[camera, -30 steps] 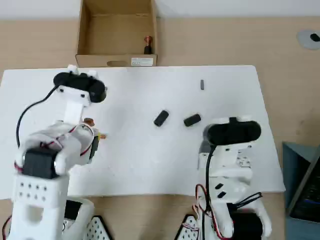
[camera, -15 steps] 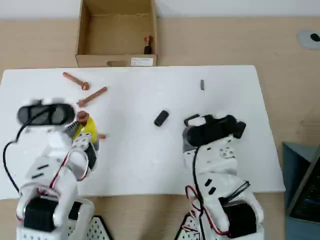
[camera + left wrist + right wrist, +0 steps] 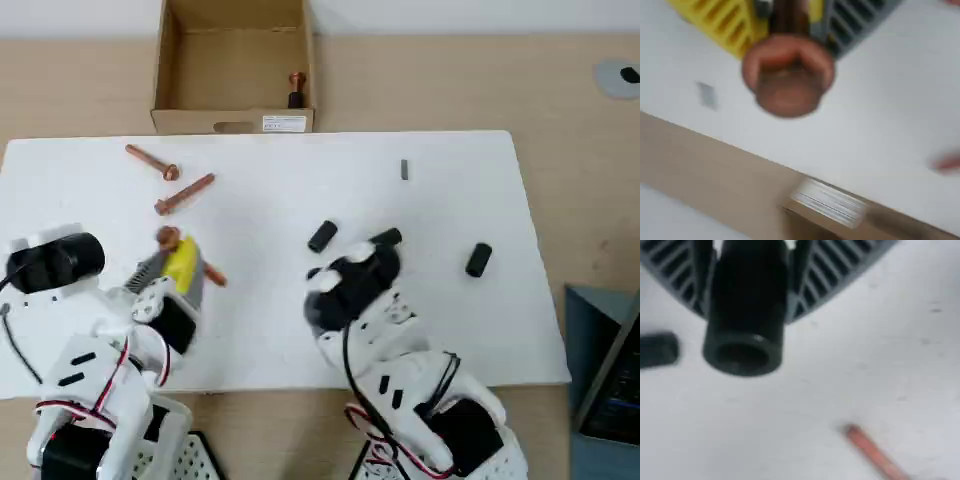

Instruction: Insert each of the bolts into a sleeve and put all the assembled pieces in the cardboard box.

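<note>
— What carries everything?
— A wooden table [image 3: 580,180], with a white sheet [image 3: 270,320] laid across it.
— And on the sheet?
— Toward the left arm's side lie a far bolt [image 3: 150,160] and a near bolt [image 3: 185,194], close together. Mid-sheet lies a middle sleeve [image 3: 322,236]; well apart, a right sleeve [image 3: 479,260]. Farther back is a small grey pin [image 3: 404,170].
— On the bare wood?
— The cardboard box [image 3: 200,122], just beside the sheet's far edge.

Robotics lab bench: white mat [image 3: 280,200], wooden table [image 3: 430,80]
</note>
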{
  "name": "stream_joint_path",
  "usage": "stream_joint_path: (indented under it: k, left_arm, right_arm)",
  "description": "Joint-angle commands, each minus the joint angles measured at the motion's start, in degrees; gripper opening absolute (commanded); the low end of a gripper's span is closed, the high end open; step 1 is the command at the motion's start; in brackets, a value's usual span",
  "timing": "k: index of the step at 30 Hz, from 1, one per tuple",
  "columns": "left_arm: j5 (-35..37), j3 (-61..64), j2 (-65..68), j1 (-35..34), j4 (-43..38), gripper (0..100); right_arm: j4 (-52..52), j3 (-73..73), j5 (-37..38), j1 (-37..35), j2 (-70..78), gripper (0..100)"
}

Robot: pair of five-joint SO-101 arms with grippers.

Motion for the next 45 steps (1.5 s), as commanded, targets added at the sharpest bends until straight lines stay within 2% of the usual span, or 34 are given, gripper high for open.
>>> stream_joint_path:
  k: [1,6,9,18,31,34,39,45]
  left_arm:
    - [6.33,-5.63,-0.48,7.30,-1.67,0]
    - [7.03,-6.77,-0.48,8.88,-3.34,0]
    - [7.21,-7.56,-0.48,9.41,-3.34,0]
    - [7.03,-5.54,-0.48,12.48,-3.16,0]
    - [6.77,-2.99,-0.48,11.87,-3.16,0]
    - [6.77,-2.99,-0.48,11.78,-3.16,0]
    - [4.75,-2.99,-0.48,8.26,-3.16,0]
    - [4.75,-2.55,-0.48,9.32,-2.37,0]
  right_arm:
    - [-1.93,0.48,0.44,-5.49,-5.93,0.9]
    - [-2.20,0.66,0.88,-8.48,-5.93,0.9]
    - [-2.29,1.01,3.60,-9.80,-5.93,0.9]
    - [-7.56,1.10,4.04,-12.62,-5.93,0.9]
    - [-8.26,0.66,4.22,-12.35,-5.93,0.9]
    - [-8.26,0.66,6.33,-12.35,-5.93,0.9]
    - [-8.35,-0.31,7.12,-12.35,-5.93,0.9]
    - [-8.35,-0.57,7.12,-12.35,-5.93,0.9]
